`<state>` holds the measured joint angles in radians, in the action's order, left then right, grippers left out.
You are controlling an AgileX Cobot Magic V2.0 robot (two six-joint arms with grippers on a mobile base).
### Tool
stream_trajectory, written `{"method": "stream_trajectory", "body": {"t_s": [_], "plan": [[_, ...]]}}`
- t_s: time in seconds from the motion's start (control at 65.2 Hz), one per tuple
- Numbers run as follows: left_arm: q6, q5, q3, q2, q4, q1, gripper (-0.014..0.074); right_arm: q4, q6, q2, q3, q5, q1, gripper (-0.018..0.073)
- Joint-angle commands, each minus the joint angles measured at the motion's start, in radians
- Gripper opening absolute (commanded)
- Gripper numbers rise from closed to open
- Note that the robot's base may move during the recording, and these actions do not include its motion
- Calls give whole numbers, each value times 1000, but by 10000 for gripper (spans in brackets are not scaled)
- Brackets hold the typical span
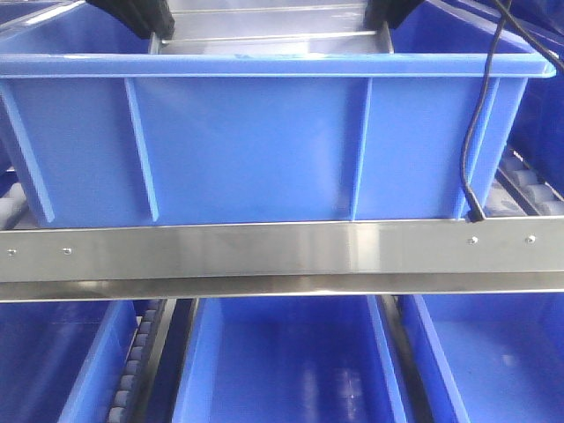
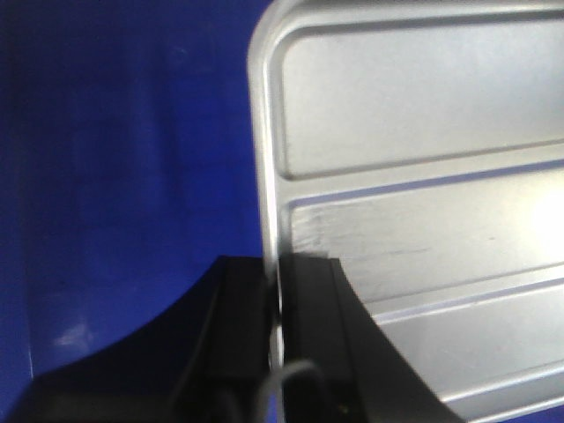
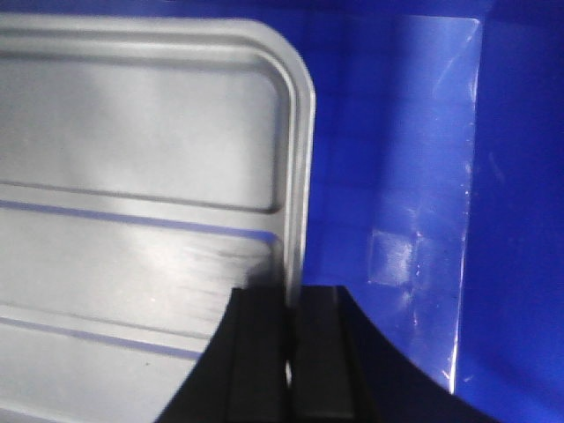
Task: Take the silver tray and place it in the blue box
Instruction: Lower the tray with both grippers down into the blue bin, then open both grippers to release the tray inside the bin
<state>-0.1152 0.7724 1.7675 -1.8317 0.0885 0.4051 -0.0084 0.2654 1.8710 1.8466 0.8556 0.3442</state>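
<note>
— Where is the silver tray [image 2: 423,203]?

— Held level inside the blue box [image 1: 264,141], its long axis running left to right between both arms.

— And the claws?

— The left gripper [image 2: 275,308] is clamped on the tray's left rim, the right gripper [image 3: 289,326] on its right rim. Neither arm is nearer; each has one end.

— What does the next move depend on?

— Probably the gap below: the box floor [image 3: 388,132] shows beyond each end.

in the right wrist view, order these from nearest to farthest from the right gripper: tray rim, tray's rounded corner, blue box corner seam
1. Tray rim: clamped in the right gripper.
2. Tray's rounded corner: farther up along that rim.
3. Blue box corner seam: off to the right, apart from the silver tray.
</note>
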Motion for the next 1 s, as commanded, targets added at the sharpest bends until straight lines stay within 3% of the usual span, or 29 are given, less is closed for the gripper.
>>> {"method": "stream_trajectory", "body": {"t_s": [0.0,0.107,0.215,0.291,0.399,0.491,0.798,0.982], "plan": [[3,-134,48,49,233,64,-5,260,-18,-57,48,-170,60,60],[3,-125,48,49,233,62,24,260,-18,-57,48,-167,60,60],[3,-134,48,49,228,53,201,260,-18,-57,48,-160,60,91],[-16,-138,48,49,230,21,281,258,-19,-57,48,-153,49,190],[-38,-98,48,49,247,-36,281,257,-19,-58,48,-148,13,381],[-38,-64,48,49,253,-71,280,257,-19,-58,48,-145,-14,466],[-38,-75,48,49,258,-89,279,243,-23,-57,48,-151,-24,466],[-38,-77,48,49,201,-89,279,172,-37,-57,48,-151,-27,466]]}}
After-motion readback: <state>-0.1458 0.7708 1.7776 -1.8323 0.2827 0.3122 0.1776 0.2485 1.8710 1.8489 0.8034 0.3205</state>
